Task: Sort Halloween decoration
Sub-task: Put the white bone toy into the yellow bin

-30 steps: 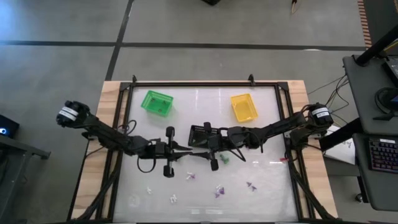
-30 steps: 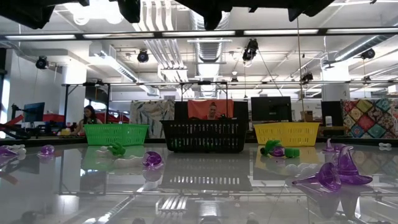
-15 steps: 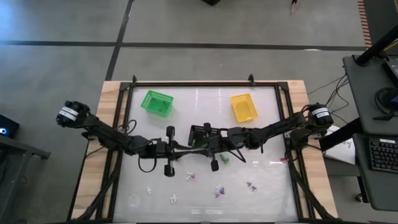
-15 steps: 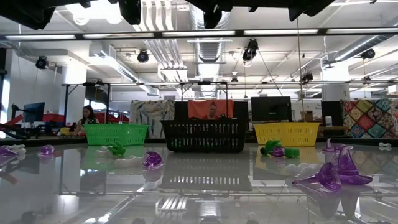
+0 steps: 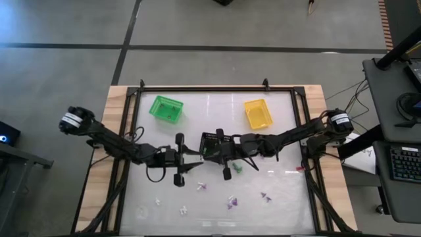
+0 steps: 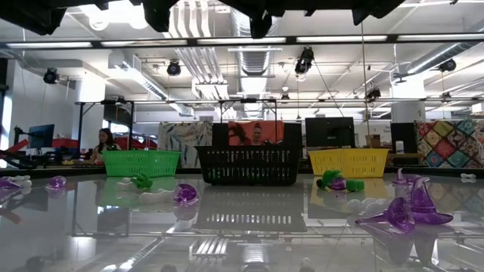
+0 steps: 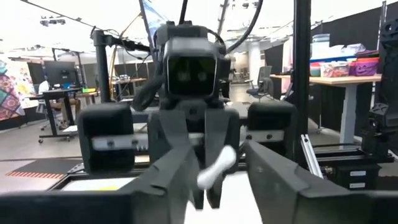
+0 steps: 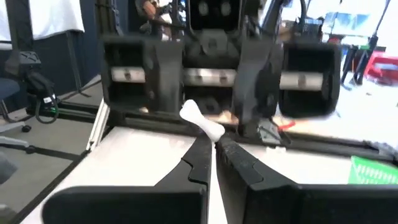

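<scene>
White bone [image 8: 202, 121] pinched in clenched right claw [image 8: 211, 149] beside black basket [image 5: 212, 140], mid-desk; left claw [image 7: 217, 177] released. Risk: thin end-grip, bone slipped, dropped outside basket.

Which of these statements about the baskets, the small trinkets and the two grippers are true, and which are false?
1. The right gripper is shut on a white bone-shaped trinket. True.
2. The left gripper is clamped on that trinket. False: its fingers stand apart, on either side of it.
3. In the low view, the black basket stands between the green basket and the yellow basket. True.
4. The yellow basket is on the left arm's side of the table. False: it is on the right arm's side.
5. Every trinket is already in a basket. False: several, such as a purple hat, lie on the table.
</scene>
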Robot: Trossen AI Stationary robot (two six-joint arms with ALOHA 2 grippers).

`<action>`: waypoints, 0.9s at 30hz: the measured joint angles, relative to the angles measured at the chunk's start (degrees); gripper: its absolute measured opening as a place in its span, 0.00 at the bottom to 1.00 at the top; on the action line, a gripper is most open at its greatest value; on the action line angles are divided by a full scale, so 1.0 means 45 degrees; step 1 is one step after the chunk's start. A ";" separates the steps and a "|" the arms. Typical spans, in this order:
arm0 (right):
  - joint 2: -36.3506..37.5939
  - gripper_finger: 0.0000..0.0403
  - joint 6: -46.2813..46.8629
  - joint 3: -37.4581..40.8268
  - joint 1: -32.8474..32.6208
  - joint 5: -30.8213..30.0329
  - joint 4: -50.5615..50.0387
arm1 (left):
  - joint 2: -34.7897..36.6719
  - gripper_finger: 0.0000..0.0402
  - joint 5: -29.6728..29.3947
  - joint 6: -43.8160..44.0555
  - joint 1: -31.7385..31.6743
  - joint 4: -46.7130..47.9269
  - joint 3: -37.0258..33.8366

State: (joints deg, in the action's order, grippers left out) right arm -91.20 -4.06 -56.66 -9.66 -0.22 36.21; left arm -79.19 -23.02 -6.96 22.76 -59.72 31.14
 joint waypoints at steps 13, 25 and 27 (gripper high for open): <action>0.0443 0.02 0.1063 0.0000 0.1388 -0.0426 -0.3348 | 0.2525 0.45 -0.1177 0.0128 -0.0039 0.3829 -0.0044; 0.0840 0.02 0.1548 0.0000 0.2396 -0.0999 -0.5824 | 0.4811 0.45 -0.1920 0.0555 -0.0039 0.7460 -0.0044; 0.0845 0.02 0.1772 0.0000 0.2364 -0.0909 -0.6028 | 0.4883 0.45 -0.1920 0.0842 -0.0039 0.7980 -0.0044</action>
State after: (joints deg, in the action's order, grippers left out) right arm -87.39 3.92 -56.66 0.98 -4.31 9.08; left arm -57.22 -31.66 -3.17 22.59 -23.81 30.94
